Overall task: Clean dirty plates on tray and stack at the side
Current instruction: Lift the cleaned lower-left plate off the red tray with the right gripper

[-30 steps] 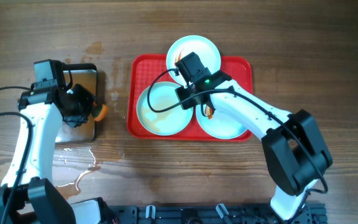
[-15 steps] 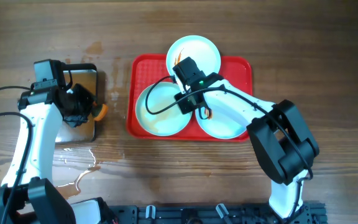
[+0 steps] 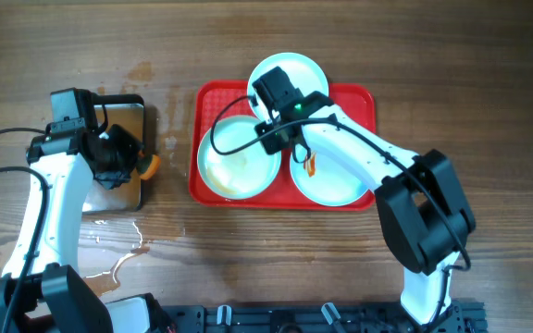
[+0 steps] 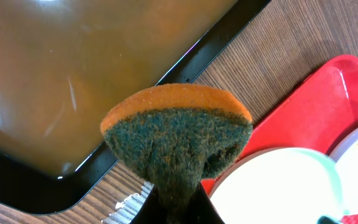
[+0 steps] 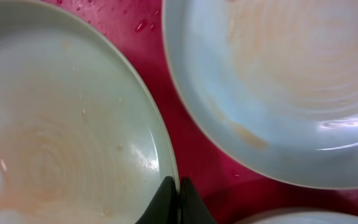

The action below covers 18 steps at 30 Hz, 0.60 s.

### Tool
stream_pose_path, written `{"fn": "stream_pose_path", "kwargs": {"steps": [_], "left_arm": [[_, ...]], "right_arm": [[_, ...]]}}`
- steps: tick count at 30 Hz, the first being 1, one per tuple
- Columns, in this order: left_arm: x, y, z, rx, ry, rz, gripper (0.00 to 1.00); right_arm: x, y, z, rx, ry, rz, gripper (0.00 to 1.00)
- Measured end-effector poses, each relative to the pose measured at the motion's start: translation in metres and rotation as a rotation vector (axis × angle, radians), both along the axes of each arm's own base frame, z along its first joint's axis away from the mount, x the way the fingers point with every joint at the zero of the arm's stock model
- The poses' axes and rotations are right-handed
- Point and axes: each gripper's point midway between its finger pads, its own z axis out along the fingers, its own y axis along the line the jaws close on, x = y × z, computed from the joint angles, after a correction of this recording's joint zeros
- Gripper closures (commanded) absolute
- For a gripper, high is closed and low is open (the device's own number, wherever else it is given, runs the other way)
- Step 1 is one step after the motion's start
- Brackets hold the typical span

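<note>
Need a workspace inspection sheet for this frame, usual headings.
Surface: brown wooden table, water puddle near left arm.
Job's things: three round pale-blue plates on red plastic tray; orange smear on right plate.
Clutter: black-rimmed metal pan.
Grippers: left gripper shut on orange-green sponge; right gripper shut at a plate's rim.
Cables: black cable loops over left plate.
Surroundings: nothing seen.

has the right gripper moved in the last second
Yes. In the overhead view the right gripper has shifted toward the far edge of the tray.
</note>
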Motion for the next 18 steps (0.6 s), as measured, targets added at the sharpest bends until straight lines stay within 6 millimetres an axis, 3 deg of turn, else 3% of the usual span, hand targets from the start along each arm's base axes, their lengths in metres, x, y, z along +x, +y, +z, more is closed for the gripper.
{"fn": "stream_pose_path", "kwargs": {"steps": [7, 12, 18], "left_arm": [[0.000, -0.001, 0.000, 0.003, -0.002, -0.019, 0.96], [0.000, -0.001, 0.000, 0.003, -0.002, -0.019, 0.96], [0.000, -0.001, 0.000, 0.003, -0.002, -0.019, 0.96]], "right_arm": [[0.012, -0.020, 0.027, -0.124, -0.113, -0.022, 0.96], [0.013, -0.021, 0.054, -0.181, -0.213, -0.022, 0.96], [0.005, -0.007, 0.142, -0.200, -0.473, 0.017, 0.96]]}}
